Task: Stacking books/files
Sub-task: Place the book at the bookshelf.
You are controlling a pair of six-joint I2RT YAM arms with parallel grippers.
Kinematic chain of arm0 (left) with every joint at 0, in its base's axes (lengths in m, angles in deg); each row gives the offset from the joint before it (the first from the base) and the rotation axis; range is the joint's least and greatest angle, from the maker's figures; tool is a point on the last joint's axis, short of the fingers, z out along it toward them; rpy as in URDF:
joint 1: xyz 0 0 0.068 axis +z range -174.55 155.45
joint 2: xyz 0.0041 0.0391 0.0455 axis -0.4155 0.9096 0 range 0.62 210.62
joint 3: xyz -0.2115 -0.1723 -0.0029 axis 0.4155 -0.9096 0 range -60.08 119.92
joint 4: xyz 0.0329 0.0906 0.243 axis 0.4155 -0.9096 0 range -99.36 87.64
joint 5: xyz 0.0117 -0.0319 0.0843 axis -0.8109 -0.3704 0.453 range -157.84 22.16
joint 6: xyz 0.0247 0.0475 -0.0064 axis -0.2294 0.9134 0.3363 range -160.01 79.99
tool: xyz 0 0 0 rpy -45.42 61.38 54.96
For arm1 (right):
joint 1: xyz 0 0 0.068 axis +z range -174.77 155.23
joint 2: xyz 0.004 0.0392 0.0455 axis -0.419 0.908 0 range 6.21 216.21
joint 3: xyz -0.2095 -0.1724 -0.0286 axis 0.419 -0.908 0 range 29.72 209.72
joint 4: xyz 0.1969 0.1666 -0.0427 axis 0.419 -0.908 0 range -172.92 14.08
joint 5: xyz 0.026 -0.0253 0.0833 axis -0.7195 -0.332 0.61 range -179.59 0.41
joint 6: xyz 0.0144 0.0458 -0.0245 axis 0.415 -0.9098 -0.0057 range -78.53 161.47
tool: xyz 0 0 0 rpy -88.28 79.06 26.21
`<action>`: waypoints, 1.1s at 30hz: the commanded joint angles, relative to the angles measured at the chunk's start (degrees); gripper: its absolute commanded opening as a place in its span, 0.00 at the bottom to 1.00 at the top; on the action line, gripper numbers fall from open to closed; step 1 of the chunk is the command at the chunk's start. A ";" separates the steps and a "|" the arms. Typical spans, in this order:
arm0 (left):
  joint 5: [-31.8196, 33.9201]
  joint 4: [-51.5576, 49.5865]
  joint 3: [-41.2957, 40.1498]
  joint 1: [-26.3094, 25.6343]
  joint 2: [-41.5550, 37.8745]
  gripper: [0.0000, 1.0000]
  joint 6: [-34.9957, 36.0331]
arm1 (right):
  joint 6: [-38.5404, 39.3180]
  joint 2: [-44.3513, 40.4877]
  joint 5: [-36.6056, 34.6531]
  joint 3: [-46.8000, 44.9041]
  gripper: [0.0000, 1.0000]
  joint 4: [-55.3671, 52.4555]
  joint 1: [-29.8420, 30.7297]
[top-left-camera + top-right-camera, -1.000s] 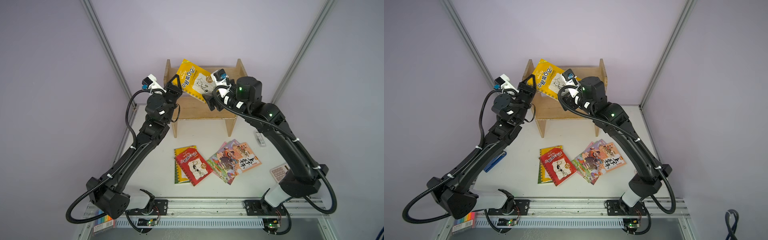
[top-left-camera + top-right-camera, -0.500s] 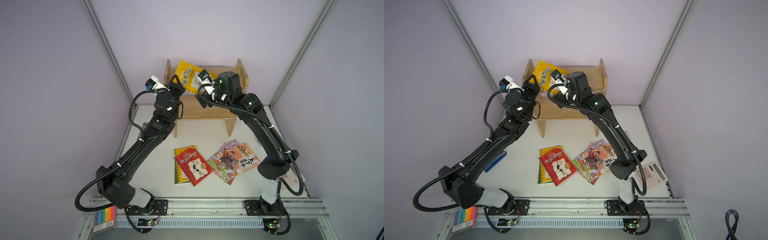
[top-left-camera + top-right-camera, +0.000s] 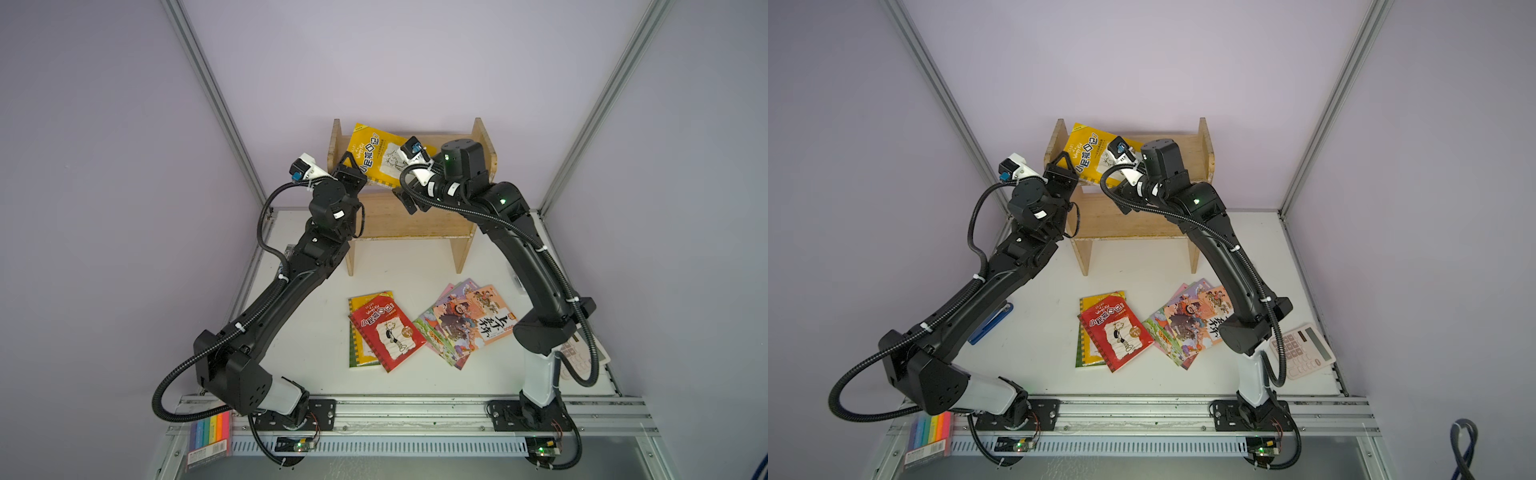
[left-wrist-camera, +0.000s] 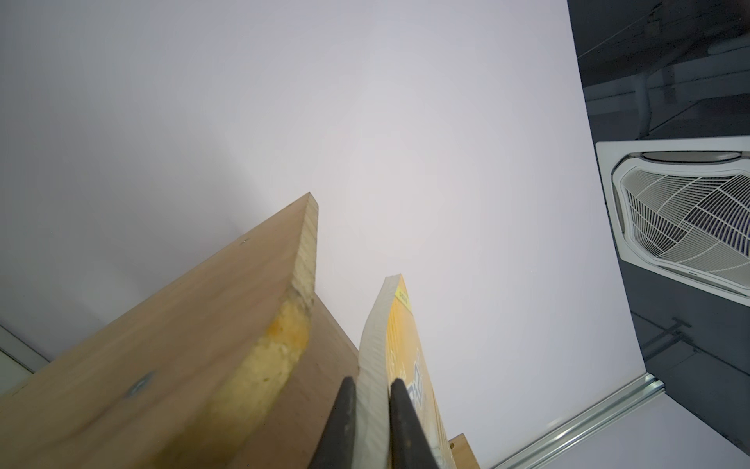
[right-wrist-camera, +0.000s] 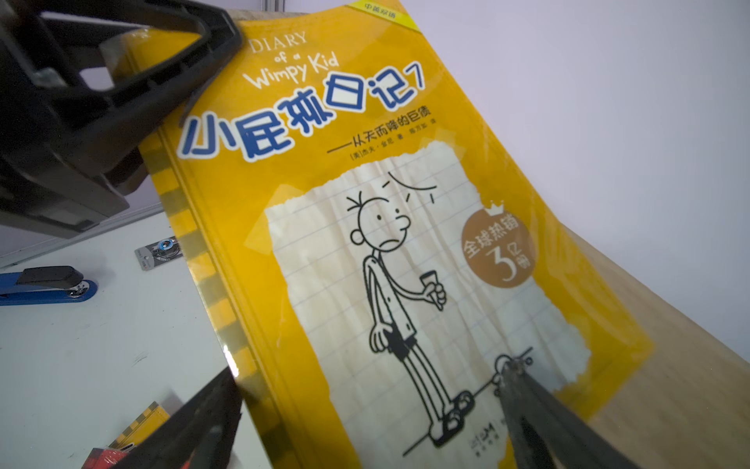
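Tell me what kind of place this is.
Probably a robotics lab test cell: two arms bolted to a metal rail, plain lilac panels in aluminium posts around the white table, and an office-style ceiling air-conditioner beyond.

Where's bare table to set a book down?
Bare strip between the wooden shelf and the red book; another between the book piles and the front rail. Crowded: red book beside the cartoon books, calculator by the right arm.
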 commanded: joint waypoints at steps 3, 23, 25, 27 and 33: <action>1.42 -5.36 0.12 2.03 0.45 0.00 0.98 | 0.89 1.77 -7.77 1.32 0.98 2.46 -0.83; -4.04 -5.96 -1.65 2.24 -1.14 0.73 1.13 | -0.43 3.36 -3.48 2.22 0.98 3.97 -1.27; -4.87 -6.04 -2.59 2.11 -1.96 0.77 0.88 | -0.30 3.40 -2.15 2.21 0.98 3.82 -1.19; -5.17 -6.32 -3.57 2.02 -2.90 0.83 0.95 | -0.21 3.39 -1.24 2.17 0.98 3.77 -1.17; -7.74 -8.17 -5.73 1.93 -5.66 1.00 1.14 | -0.47 3.45 2.12 2.17 0.98 3.21 -1.23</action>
